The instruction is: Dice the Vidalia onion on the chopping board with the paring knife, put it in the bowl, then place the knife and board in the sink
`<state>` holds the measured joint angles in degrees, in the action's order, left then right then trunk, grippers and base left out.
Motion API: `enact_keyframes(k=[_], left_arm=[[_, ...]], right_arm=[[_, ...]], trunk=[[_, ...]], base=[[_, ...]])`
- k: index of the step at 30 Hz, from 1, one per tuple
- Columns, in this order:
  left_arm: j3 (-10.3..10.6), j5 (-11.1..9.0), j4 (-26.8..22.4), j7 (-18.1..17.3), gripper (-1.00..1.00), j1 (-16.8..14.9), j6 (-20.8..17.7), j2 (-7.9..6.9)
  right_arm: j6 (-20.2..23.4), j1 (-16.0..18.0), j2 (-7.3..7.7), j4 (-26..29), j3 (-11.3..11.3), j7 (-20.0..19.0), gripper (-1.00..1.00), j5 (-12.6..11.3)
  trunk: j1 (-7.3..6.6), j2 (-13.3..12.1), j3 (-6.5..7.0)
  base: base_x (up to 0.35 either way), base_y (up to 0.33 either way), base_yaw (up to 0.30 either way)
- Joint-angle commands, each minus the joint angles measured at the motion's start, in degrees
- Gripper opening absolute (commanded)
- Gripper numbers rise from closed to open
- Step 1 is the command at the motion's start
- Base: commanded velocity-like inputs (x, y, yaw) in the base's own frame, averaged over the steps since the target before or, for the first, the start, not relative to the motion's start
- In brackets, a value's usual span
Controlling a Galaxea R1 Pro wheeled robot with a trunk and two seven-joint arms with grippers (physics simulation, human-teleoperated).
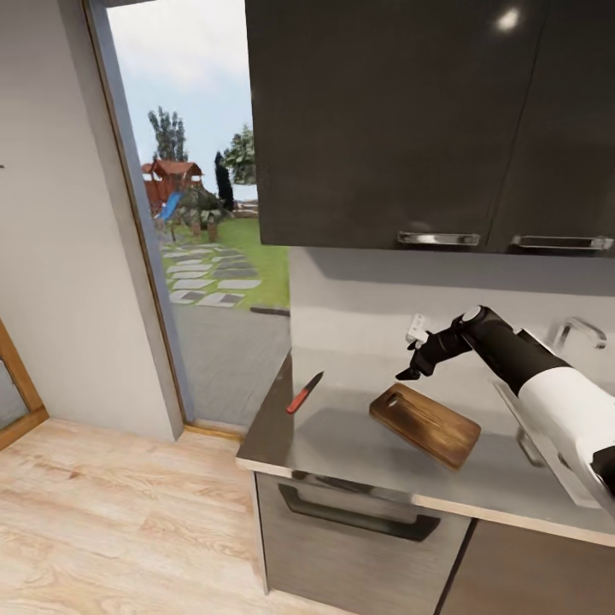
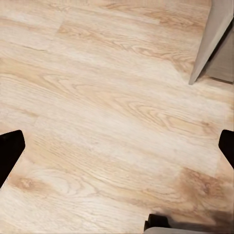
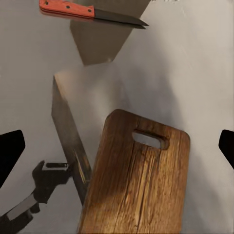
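My right gripper [image 1: 408, 372] hangs in the air above the countertop [image 1: 342, 440], near the back wall. Its two fingers are spread wide apart and they hold nothing.

The chopping board [image 1: 424, 424] lies flat on the countertop, below my right gripper and a bit toward the front edge. It does not touch my fingers. In the head view its long side runs slanted, from the back left to the front right. The end with the handle hole points toward the paring knife [image 1: 305, 392].

The paring knife lies flat near the left end of the countertop, well apart from the board. Its red handle points to the front edge and its dark blade points to the back wall.

My left gripper [image 2: 117, 146] is also wide open and empty, over the pale wood floor [image 2: 97, 97].
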<state>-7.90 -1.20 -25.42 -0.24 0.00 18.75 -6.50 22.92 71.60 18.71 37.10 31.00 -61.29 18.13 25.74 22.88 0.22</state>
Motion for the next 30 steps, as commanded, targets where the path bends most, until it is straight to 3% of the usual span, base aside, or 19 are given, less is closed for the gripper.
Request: enact_keyframes(k=[1, 10, 15, 20, 30], left_arm=[[-0.02, -0.12, 0.02, -0.03, 1.0, 0.0, 0.15, 0.0], [-0.02, -0.12, 0.02, -0.03, 1.0, 0.0, 0.15, -0.01], [-0.02, -0.12, 0.02, -0.03, 1.0, 0.0, 0.15, -0.01], [-0.01, -0.12, 0.02, -0.03, 1.0, 0.0, 0.15, -0.01], [-0.03, -0.07, 0.02, -0.03, 1.0, 0.0, 0.15, -0.01]], right_arm=[[0.47, 0.03, 0.03, -0.04, 0.17, -0.14, 1.0, 0.05], [-0.22, -0.03, 0.01, -2.87, 0.22, -0.15, 1.0, 0.3], [-4.03, -0.06, 0.01, -6.09, 0.28, -0.16, 1.0, 0.45], [-8.81, -0.06, -0.3, -9.9, 1.42, -0.23, 1.0, 4.17], [-10.33, -0.04, -0.55, -10.89, 2.9, -0.32, 1.0, 4.79]], trunk=[[0.05, 0.04, -0.08], [0.05, 0.04, -0.74], [0.05, 0.04, -1.17], [0.05, 0.04, -1.62], [0.05, 0.04, -2.54]], base=[[0.276, 0.144, 0.0], [0.251, 0.044, 0.0], [0.035, 0.001, 0.0], [0.003, 0.0, 0.0], [0.0, 0.0, 0.0]])
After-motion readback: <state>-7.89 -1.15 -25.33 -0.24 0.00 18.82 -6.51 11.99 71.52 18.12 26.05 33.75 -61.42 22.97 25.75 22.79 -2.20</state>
